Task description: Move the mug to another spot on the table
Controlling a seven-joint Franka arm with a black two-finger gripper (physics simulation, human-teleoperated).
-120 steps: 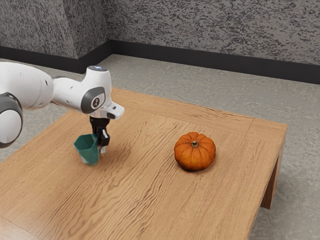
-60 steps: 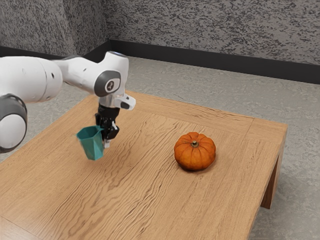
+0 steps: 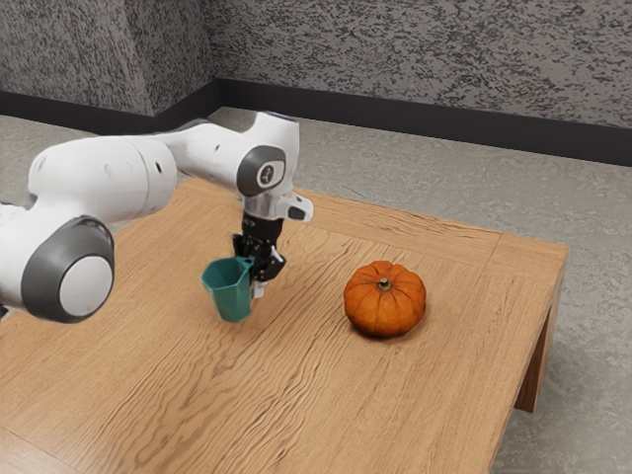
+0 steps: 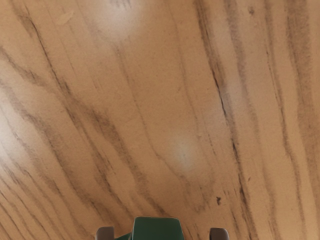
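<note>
A teal mug [image 3: 230,288] hangs tilted just above the wooden table [image 3: 296,395], a little toward the exterior view's left of the table's middle. My black gripper [image 3: 257,272] is shut on the side of the mug that faces the exterior view's right. In the wrist view the mug [image 4: 156,229] shows as a dark green block under my hand, with a grey fingertip [image 4: 105,233] at each side of it and wood grain below.
An orange pumpkin [image 3: 385,297] sits on the table toward the exterior view's right of the mug, about a hand's width away. The table's right edge [image 3: 548,296] drops off beyond it. Grey floor and a rough wall lie behind.
My arm has carried the mug up off the table and toward the exterior view's right, closer to the pumpkin. The pumpkin has stayed where it was.
</note>
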